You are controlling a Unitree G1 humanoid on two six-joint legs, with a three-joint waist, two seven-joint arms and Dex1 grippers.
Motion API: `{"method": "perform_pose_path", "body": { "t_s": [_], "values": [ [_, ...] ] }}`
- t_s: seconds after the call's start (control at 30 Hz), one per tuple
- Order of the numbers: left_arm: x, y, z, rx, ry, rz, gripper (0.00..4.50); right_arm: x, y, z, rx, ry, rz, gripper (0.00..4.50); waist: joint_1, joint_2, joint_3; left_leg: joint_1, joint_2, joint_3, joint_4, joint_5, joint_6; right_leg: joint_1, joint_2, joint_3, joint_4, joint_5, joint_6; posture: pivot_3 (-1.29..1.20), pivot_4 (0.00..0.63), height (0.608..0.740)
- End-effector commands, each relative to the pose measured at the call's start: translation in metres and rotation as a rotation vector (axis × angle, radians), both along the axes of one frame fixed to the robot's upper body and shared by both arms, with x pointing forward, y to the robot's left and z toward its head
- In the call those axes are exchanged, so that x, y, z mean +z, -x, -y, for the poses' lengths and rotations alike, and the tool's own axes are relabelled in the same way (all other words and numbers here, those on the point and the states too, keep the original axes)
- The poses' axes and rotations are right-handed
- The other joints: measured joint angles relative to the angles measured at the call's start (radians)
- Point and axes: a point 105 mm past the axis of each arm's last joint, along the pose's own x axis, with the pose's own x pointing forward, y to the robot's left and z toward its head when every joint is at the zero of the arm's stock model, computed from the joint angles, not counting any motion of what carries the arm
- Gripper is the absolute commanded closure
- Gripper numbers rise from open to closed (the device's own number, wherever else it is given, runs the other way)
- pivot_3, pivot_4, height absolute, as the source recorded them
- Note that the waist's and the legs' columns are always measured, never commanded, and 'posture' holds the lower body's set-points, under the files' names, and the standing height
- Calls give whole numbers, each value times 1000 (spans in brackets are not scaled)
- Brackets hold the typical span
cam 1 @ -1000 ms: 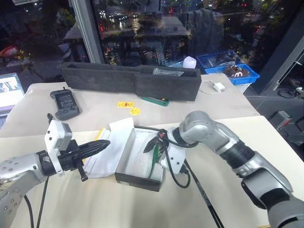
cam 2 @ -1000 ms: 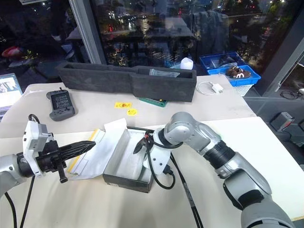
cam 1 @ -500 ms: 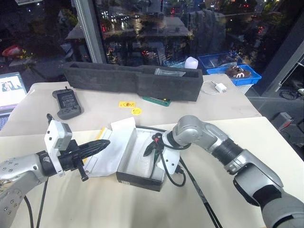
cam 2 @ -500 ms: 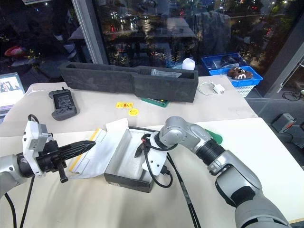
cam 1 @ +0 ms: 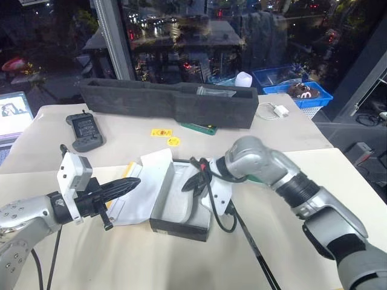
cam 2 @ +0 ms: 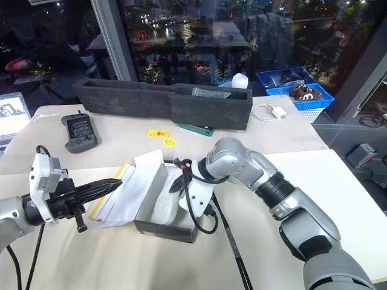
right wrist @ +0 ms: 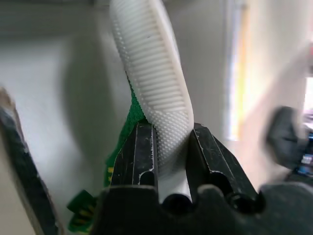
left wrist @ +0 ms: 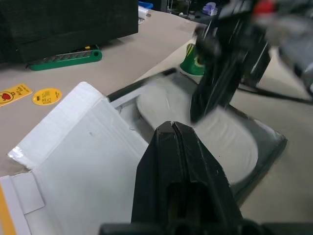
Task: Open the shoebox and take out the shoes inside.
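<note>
Head views: my left gripper (cam 1: 134,181) hangs over the white inner face of the flipped-back lid, fingers pressed tight together w/ nothing in them. My right gripper (cam 1: 192,183) is above the open shoebox (cam 1: 181,205), which sits mid-table on the beige table (cam 1: 121,139), lid lying open toward my left. A shoe (cam 2: 164,204) shows white sole up, tilted inside the box w/ one end raised at my right fingers. Behind the box: long dark grey foam tray (cam 1: 169,99) across the table's far side, black handheld controller (cam 1: 84,130) far left, two yellow stickers (cam 1: 166,136), a green tool (cam 1: 199,128) against the tray, white charger (cam 1: 275,110) far right. A 2nd greyish table (cam 1: 338,175) butts on behind the box. Room: dark glass wall w/ city lights, blue baskets (cam 1: 290,87) on the floor beyond, laptop (cam 1: 12,118) at far left edge. Left wrist view: my closed fingers (left wrist: 181,161) point at the box; white sole lies in it, right gripper's black fingers over it. Right wrist view: my two fingers (right wrist: 142,156) pinch the ribbed white sole edge of the shoe, green upper peeking beside it
</note>
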Motion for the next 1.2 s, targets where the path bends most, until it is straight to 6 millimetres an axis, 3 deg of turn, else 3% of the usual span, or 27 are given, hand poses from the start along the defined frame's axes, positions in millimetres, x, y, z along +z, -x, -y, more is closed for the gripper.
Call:
{"method": "perform_pose_path", "body": {
  "t_s": [0.03,0.2,0.3,0.4,0.5,0.67,0.8,0.87,0.9,0.97,1.03,1.1,1.13,1.2],
  "values": [
    [6,1,4,-21,-17,36,4500,24,13,1,53,-71,62,4046,0,0,0,0,0,0,0,0,0,0,0,0,0,0,0,0,150,740],
    [6,1,4,-26,-18,35,4500,29,13,9,27,-69,96,4046,1,0,0,0,0,0,0,0,0,0,0,0,0,0,0,0,150,740],
    [6,0,4,-29,-19,37,4500,41,1,17,-51,-97,118,4046,1,0,0,0,0,0,0,0,0,0,0,0,0,0,0,0,150,740],
    [5,1,5,-31,-22,37,4500,65,-23,34,-213,-164,132,4046,1,0,0,0,0,1,0,0,0,0,0,0,0,0,0,0,150,740],
    [4,1,5,-30,-20,36,4500,106,-50,63,-454,-330,83,4046,2,0,0,-1,0,1,0,0,0,-1,0,1,0,0,0,0,150,740],
    [2,-1,6,-35,-14,34,4500,159,-71,109,-751,-658,-46,4046,3,0,0,-1,0,1,-1,0,0,-1,-1,1,-1,0,-1,0,150,740],
    [1,-2,9,-46,-10,32,4500,192,-78,146,-961,-1046,-311,4046,0,0,0,-1,0,0,-3,0,0,-1,-1,1,-1,0,0,0,150,740],
    [1,-3,9,-55,-10,30,4500,206,-84,188,-1131,-1334,-510,4046,0,0,0,-1,0,-1,-3,0,0,-1,-1,2,-1,0,0,0,150,740],
    [1,-3,10,-58,-9,29,4500,213,-86,220,-1220,-1556,-690,4046,1,0,0,-1,0,-1,-3,0,0,-1,-1,2,-1,0,0,0,150,740],
    [0,-4,11,-69,-9,25,4500,209,-84,263,-1307,-1884,-1002,4046,3,2,1,-2,0,-3,-3,0,0,-2,-2,2,-1,0,0,0,150,740],
    [-1,-5,12,-79,-11,23,4500,201,-79,295,-1314,-2158,-1186,4046,13,3,1,-5,-1,-5,-3,0,0,-3,-3,1,-2,1,0,0,150,740],
    [-2,-6,12,-85,-11,21,4500,174,-71,322,-1341,-2434,-1334,4046,12,3,-1,-4,0,-6,-3,-2,-2,-3,-3,0,-4,0,-1,0,150,740],
    [-2,-7,12,-88,-11,20,4500,159,-66,329,1335,2456,1342,4046,10,3,-3,-5,0,-6,-4,-2,-3,-2,-3,1,-5,0,-2,0,150,740],
    [-2,-8,13,-92,-11,20,4500,135,-58,329,1278,2359,1321,4046,1,3,-4,-5,-1,-7,-4,-2,-3,-2,-3,1,-5,0,0,0,150,740]
  ]
}}
